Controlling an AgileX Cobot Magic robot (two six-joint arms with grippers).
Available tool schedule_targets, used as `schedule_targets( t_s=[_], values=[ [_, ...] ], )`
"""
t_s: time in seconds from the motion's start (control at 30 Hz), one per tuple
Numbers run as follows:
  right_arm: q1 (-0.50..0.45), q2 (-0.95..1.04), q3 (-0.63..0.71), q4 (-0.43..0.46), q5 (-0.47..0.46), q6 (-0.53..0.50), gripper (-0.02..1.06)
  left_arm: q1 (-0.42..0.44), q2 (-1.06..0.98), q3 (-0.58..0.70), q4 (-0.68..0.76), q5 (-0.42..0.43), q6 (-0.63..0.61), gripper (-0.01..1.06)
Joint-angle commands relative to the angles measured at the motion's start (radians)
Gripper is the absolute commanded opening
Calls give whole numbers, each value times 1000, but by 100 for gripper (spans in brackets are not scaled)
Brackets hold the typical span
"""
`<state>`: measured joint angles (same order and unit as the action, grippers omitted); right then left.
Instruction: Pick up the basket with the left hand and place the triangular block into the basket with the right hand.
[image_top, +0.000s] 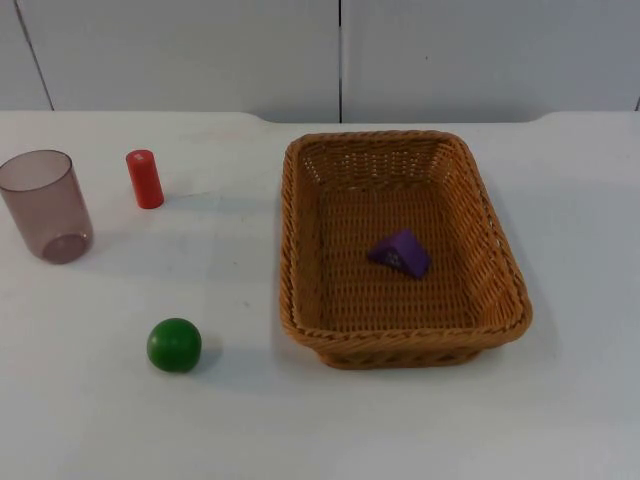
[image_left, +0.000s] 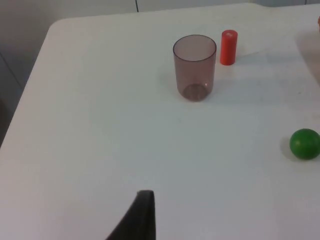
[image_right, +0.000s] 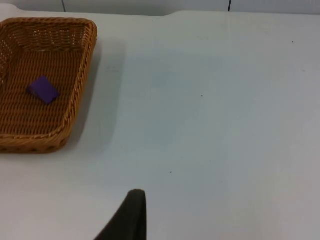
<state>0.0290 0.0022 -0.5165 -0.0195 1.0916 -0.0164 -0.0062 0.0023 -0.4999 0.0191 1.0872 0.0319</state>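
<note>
A brown wicker basket (image_top: 402, 347) stands on the white table right of centre. A purple triangular block (image_top: 400, 253) lies inside it, near the middle of the basket floor. My left gripper (image_left: 141, 217) hangs over bare table at the left side, well short of the basket, and holds nothing that I can see. My right gripper (image_right: 131, 215) hangs over bare table to the right of the basket (image_right: 84, 85), with the purple block (image_right: 43, 90) lying in the basket ahead of it. Neither gripper touches the basket or the block.
A translucent brownish cup (image_top: 46, 206) stands at the far left, with a red cylinder (image_top: 144, 179) upright beside it. A green ball (image_top: 174, 345) rests nearer the front, left of the basket. The left wrist view also has the cup (image_left: 194, 67), cylinder (image_left: 228, 47) and ball (image_left: 304, 144).
</note>
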Motion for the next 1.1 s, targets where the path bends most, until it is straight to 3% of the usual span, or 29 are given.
schedule_targets(
  t_s=[0.0,1.07],
  values=[
    [6,-2,3,-3,-13,4,105,-6,-2,5,-7,-12,-10,105],
    [6,-2,2,-5,-13,4,105,-4,-2,5,22,-12,-57,105]
  ],
)
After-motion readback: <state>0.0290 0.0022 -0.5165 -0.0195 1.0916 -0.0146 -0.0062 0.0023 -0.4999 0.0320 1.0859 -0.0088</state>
